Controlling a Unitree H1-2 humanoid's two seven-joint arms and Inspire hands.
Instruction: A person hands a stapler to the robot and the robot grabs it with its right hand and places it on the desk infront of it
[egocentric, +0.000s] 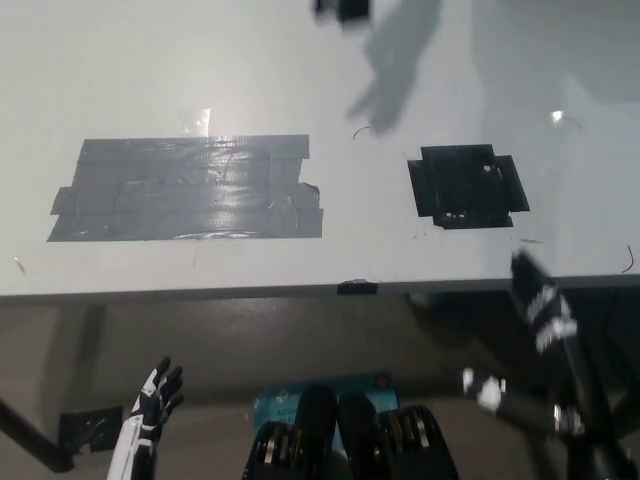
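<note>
Left hand (152, 405) low, grey tape patch (190, 188), black square (466, 186) on desk (300, 80)

A wide patch of grey duct tape (188, 189) is lying on the white surface. A smaller square of black tape (466, 186) is sitting well apart to its right. A blurred shadow (395, 65) is falling above them.
</note>
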